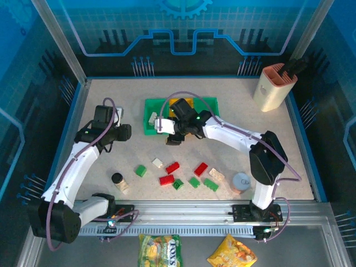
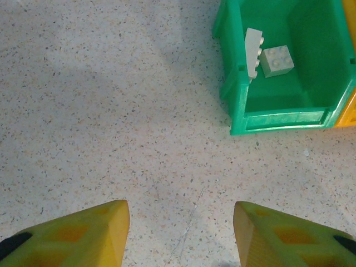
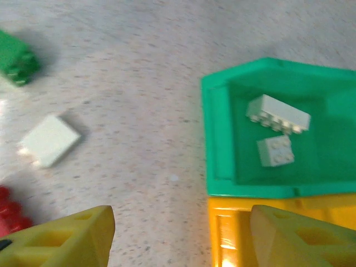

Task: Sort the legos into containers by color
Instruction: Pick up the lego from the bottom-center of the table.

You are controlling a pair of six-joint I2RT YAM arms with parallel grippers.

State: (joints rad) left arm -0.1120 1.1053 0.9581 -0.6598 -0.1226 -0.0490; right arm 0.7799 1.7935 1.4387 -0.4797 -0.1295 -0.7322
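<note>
Two cream bricks are already in a bin. The long brick [image 3: 278, 113] is tipped on its side, and the square brick [image 3: 275, 151] lies flat just beside it. Both are inside the left green bin [image 3: 219, 139]. That bin lies ahead of your right gripper [image 3: 181, 239], toward its right finger [image 3: 300, 239]. The orange bin [image 3: 233, 233] touches the green one on the near side and runs partly under that finger.

Ahead and to the left of the same gripper, a loose cream brick [image 3: 49, 140] lies flat on the table [image 3: 139, 83]. A green brick [image 3: 16, 64] sits farther out to the left, and a red brick [image 3: 10, 214] shows at the frame edge beside the left finger. Your right gripper's jaws stand apart with nothing between them.

From above, the scattered bricks [image 1: 194, 182], red, green and cream, lie between that gripper and the arm bases. The right green bin [image 1: 210, 103] is just beyond the right wrist.

Your left gripper [image 2: 181, 233] hangs over bare table, jaws apart and holding nothing, with the left green bin ahead and to its right.

A small jar [image 1: 118, 179] stands well behind it, near the bases. A tin can [image 1: 241, 182] stands beside the right arm's base, and a beige holder [image 1: 274, 86] is in the far right corner.
</note>
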